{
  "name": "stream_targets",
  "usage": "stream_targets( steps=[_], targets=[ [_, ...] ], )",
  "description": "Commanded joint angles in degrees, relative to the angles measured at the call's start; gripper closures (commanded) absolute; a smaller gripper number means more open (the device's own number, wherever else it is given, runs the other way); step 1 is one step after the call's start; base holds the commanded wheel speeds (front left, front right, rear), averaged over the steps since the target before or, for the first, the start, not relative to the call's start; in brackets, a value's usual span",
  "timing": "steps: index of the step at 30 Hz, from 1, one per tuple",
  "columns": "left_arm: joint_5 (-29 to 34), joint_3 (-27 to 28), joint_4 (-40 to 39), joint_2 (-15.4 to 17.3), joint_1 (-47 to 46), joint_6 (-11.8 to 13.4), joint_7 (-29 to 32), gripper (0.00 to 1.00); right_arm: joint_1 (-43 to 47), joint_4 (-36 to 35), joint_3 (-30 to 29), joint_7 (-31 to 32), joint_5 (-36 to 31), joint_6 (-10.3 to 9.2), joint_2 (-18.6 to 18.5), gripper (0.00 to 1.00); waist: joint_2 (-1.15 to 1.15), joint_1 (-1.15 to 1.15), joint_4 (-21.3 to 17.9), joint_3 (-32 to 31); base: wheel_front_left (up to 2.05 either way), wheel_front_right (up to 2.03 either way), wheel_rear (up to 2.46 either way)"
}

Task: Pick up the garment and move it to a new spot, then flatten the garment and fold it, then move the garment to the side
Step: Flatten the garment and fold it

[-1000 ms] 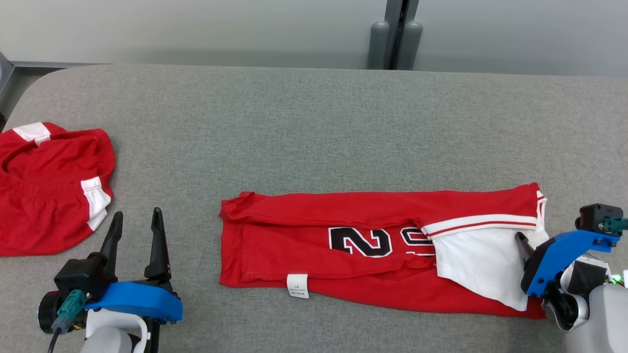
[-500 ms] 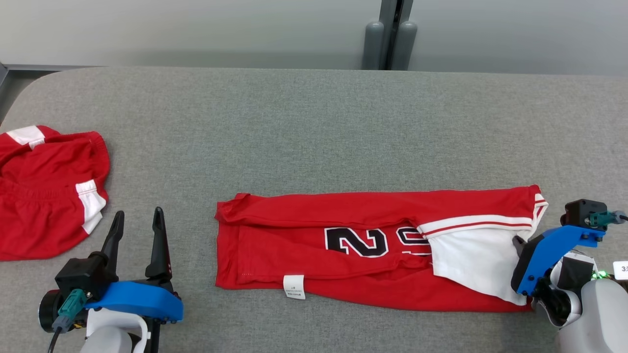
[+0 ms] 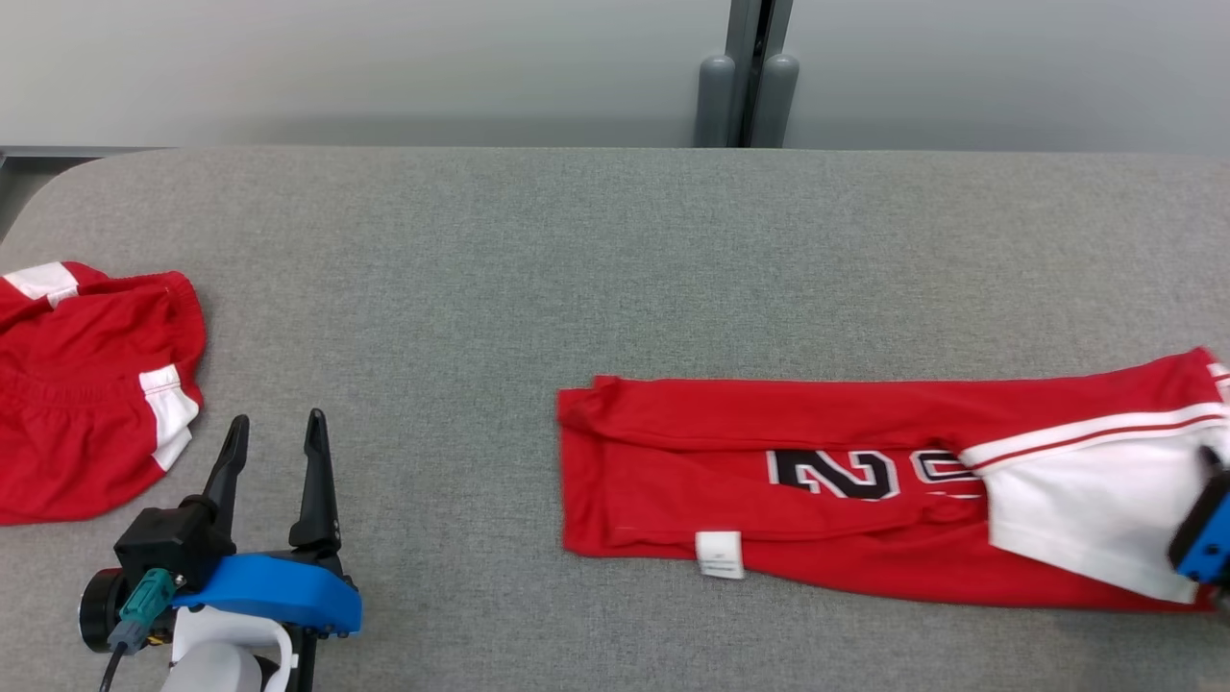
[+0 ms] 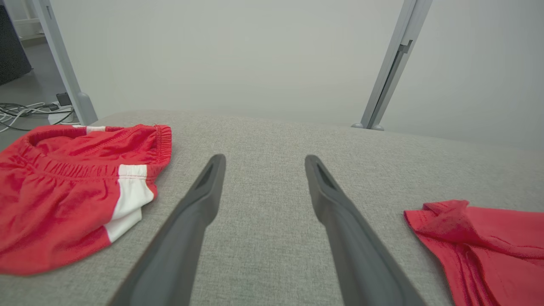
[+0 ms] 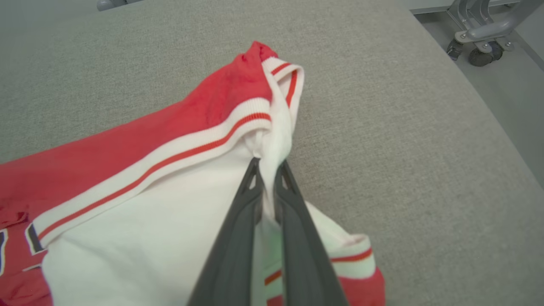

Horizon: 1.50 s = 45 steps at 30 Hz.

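Right gripper (image 5: 267, 165) clamped on the white end of the folded garment (image 3: 769, 432), whose long axis runs leftward toward the spread left gripper (image 3: 274, 432), well apart.

the red jersey (image 3: 769, 423) shows a black "2" (image 3: 834, 473) and a half-hidden digit (image 3: 947, 468); its tag (image 3: 720, 555) is illegible

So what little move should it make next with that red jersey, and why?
Probably a short sideways pull toward its right. The right hand is pinched shut on the white end of the jersey, which already lies folded in a long strip on the table. The left hand sits open, apart from it, near the red shorts.
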Motion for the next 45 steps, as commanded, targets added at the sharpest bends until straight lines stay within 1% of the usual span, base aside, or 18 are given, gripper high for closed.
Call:
stream_targets(
  steps=[1,2,5,9,11,15,18,22,28,30,36,37,38,41,43,45],
  targets=[
    [-0.01,0.09,-0.14,0.27,0.01,0.00,-0.26,0.00,1.02,-2.39,-1.26,0.66,-1.10,-0.01,-1.02,1.00,-0.01,0.00,-0.16,-0.12,0.00,0.00,0.00],
    [-0.01,0.09,-0.14,0.27,0.01,0.00,-0.26,0.00,1.02,-2.39,-1.26,0.66,-1.10,-0.01,-1.02,1.00,-0.01,0.00,-0.16,-0.12,0.00,0.00,0.00],
    [-0.17,-0.17,-0.03,0.18,-0.01,0.04,-0.26,0.00,2.11,-6.97,-1.57,2.54,-2.32,0.00,-0.99,1.00,-0.01,0.00,-0.36,-0.43,0.00,0.00,0.00],
    [-0.35,-0.49,0.31,0.13,0.08,-0.09,-0.26,0.00,3.95,-13.22,2.54,5.59,-1.36,0.00,0.95,1.00,-0.01,0.00,-0.48,-1.03,0.00,0.00,0.00],
    [-0.44,-0.63,0.44,0.13,0.04,-0.11,-0.26,0.00,4.93,-16.28,5.89,7.11,0.03,0.00,2.07,1.00,-0.01,0.00,-0.45,-1.20,0.00,0.00,0.00],
    [-0.57,-0.95,0.56,0.22,-0.40,-0.25,-0.18,0.00,6.68,-21.57,15.26,9.09,1.70,0.00,3.41,1.00,-0.01,0.00,-0.11,-1.38,0.00,0.00,0.00],
    [-0.71,-1.02,0.52,0.35,-0.68,-0.30,-0.18,0.00,6.46,-23.03,22.54,9.80,3.10,0.00,3.89,1.00,-0.01,0.00,0.18,-1.27,0.00,0.00,0.00],
    [-0.80,-1.18,0.53,0.31,-1.09,-0.15,-0.18,0.00,3.39,-20.18,31.29,8.73,5.00,0.00,4.33,1.00,-0.01,0.00,0.50,-0.90,0.00,0.00,0.00],
    [-0.70,-2.25,1.14,-0.33,-2.00,-0.57,-0.13,0.00,-2.48,-10.87,42.65,5.29,10.61,0.00,4.44,1.00,-0.01,0.00,2.06,-0.60,0.00,0.00,0.00],
    [-0.73,-2.68,1.43,-0.40,-2.45,-0.96,-0.12,0.00,-4.27,-7.73,45.15,4.17,11.67,0.00,4.41,1.00,-0.01,0.00,2.73,-0.56,0.00,0.00,0.00],
    [-0.52,-3.35,2.47,-0.70,-3.42,-1.48,-0.14,0.00,-8.36,0.28,49.09,0.35,13.46,0.00,4.39,1.00,-0.01,0.00,4.44,-0.49,0.00,0.00,0.00],
    [-0.54,-3.44,2.63,-0.76,-3.57,-1.52,-0.15,0.00,-8.85,1.47,49.75,-0.12,13.77,0.01,4.42,0.33,-0.01,0.00,4.59,-0.50,0.00,0.00,0.00],
    [-0.57,-3.44,2.80,-0.82,-3.64,-1.50,-0.16,0.00,-9.35,2.21,50.09,-0.88,14.20,0.00,4.42,0.00,-0.01,0.00,4.72,-0.56,0.00,0.00,0.00],
    [-0.78,-3.36,3.10,-0.85,-3.40,-1.56,-0.18,0.00,-10.14,3.53,51.17,-2.68,16.16,0.00,4.42,0.00,-0.01,0.00,4.81,-0.85,0.00,0.00,0.00],
    [-0.88,-3.26,3.27,-0.88,-2.91,-1.46,-0.20,0.00,-10.03,2.52,51.65,-4.19,20.38,0.01,4.41,0.00,-0.01,0.00,4.69,-1.21,0.00,0.00,0.00],
    [-0.98,-3.08,3.40,-0.74,-2.27,-1.41,-0.21,0.00,-9.85,-0.06,51.80,-6.66,25.67,0.01,4.43,0.00,-0.01,0.00,4.42,-1.71,0.00,0.00,0.00]
  ],
)
